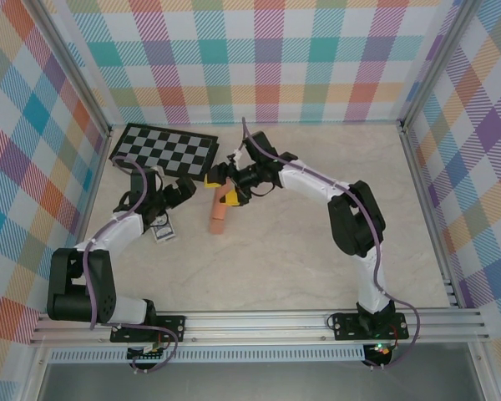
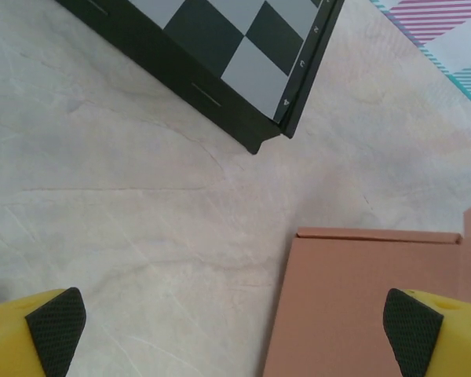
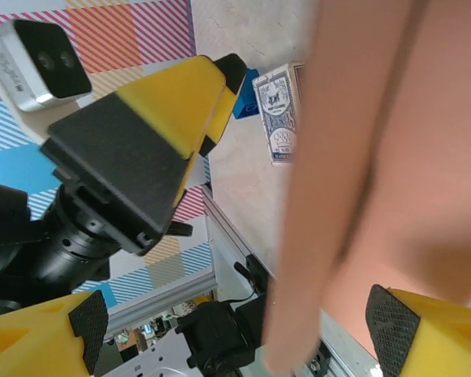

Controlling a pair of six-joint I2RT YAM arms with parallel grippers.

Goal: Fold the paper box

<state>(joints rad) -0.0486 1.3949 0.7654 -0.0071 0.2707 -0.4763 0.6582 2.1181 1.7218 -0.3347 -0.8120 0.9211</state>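
The paper box [image 1: 220, 214] is a salmon-orange card piece in the middle of the table, just below the checkerboard. My right gripper [image 1: 223, 188] is at its upper end. In the right wrist view the box [image 3: 377, 157] is a blurred close slab between the open jaws, against the right fingertip [image 3: 392, 323] and well clear of the left one. My left gripper [image 1: 184, 187] sits just left of the box. It stands wide open [image 2: 234, 322], with a flat box face [image 2: 361, 306] and its creased top flap beside the right pad [image 2: 412, 339].
A black-and-grey checkerboard [image 1: 165, 150] lies at the back left, its corner [image 2: 259, 118] close ahead of the left gripper. A small deck of cards [image 1: 163, 232] lies by the left arm. Plaid walls and aluminium rails enclose the table.
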